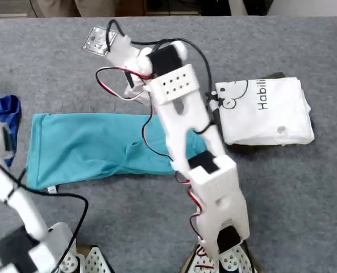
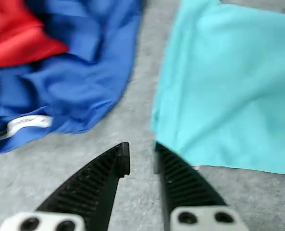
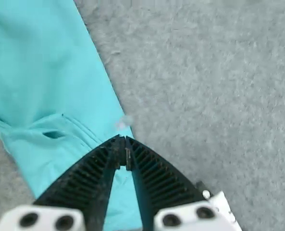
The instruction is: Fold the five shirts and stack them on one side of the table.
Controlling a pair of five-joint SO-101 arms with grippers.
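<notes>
The left gripper [image 2: 141,155] has its fingers a little apart, with bare gray table [image 2: 132,110] showing in the gap. A corner of the teal shirt [image 2: 229,82] lies just beside one fingertip, close to touching it, and the rest of that shirt spreads flat beyond it. Out past the other finger, with a strip of table between, lies a rumpled blue shirt [image 2: 84,72] with a white neck label [image 2: 24,125] turned up. A red shirt [image 2: 17,38] lies on top of the blue one, at its far side from the fingers. The right gripper [image 3: 122,144] has its fingertips pressed together directly over the long edge of the teal shirt. Cloth runs off to one side of them and table to the other, and I cannot tell whether they are nipping any fabric. A folded white shirt [image 1: 265,111] rests on something dark, well apart from both pairs of fingers and on the other side of the right arm [image 1: 179,114] from most of the teal shirt.
</notes>
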